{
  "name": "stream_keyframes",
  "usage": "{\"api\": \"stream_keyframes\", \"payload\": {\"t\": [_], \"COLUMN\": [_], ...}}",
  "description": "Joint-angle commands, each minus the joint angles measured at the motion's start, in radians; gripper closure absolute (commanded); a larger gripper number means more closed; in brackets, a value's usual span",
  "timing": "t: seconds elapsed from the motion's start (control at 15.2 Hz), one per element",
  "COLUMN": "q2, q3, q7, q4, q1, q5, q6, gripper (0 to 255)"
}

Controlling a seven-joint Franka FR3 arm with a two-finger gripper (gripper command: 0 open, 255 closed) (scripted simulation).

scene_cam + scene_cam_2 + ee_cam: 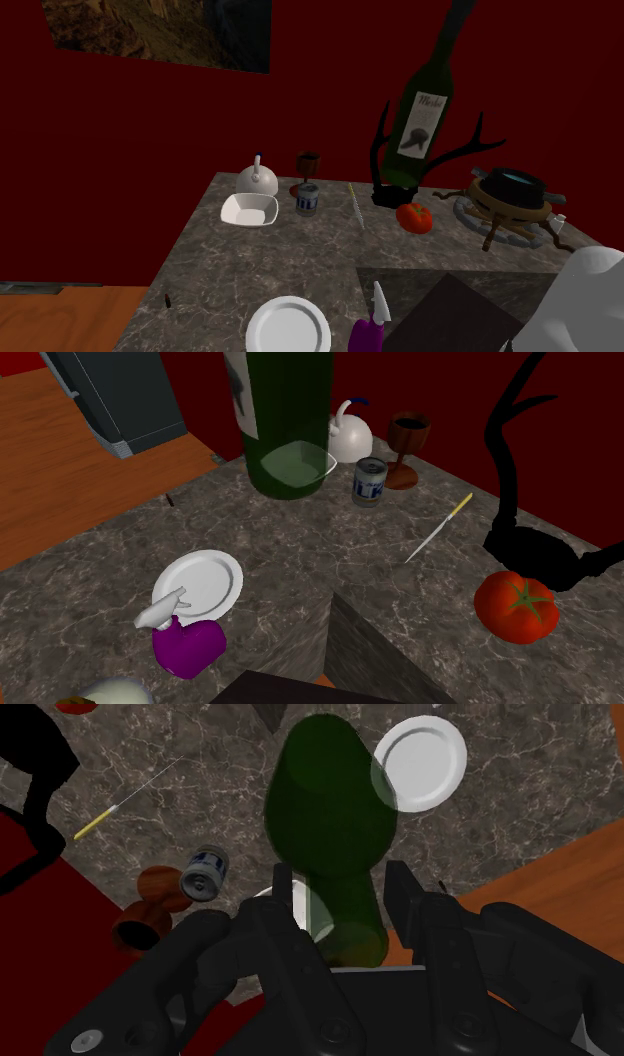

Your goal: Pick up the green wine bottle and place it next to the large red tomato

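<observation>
Clamps black two-finger gripper [345, 894] on neck of dark green glass wine bottle [425, 110] with white label; holds it tilted, clear of grey veined tabletop [300, 250], at 12 o'clock of large red tomato [415, 217] in shoulder view. Judged heavy, rigid, slick, breakable: favours firm neck hold, gentle set-down.

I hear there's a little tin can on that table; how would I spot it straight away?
Start at the grey marbled tabletop and follow it to its far edge, by the dark red wall. There, beside the white bowl and close to the brown goblet, stands the can: the only small upright cylinder, silvery with a blue-and-white label.
</observation>
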Motion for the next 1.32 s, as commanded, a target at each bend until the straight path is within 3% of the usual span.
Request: {"api": "stream_keyframes", "payload": {"t": [0.0,0.66,1.25], "q2": [-0.002,0.044,0.235], "q3": [-0.038,-0.248,-0.464], "q7": [-0.057,-0.355,-0.644], "q4": [-0.004,0.049,0.274], "q1": [-0.014,-0.094,-0.202], "q5": [-0.006,-0.027,0.038], "q6": [0.003,-0.003,-0.048], "gripper": [255,255,255]}}
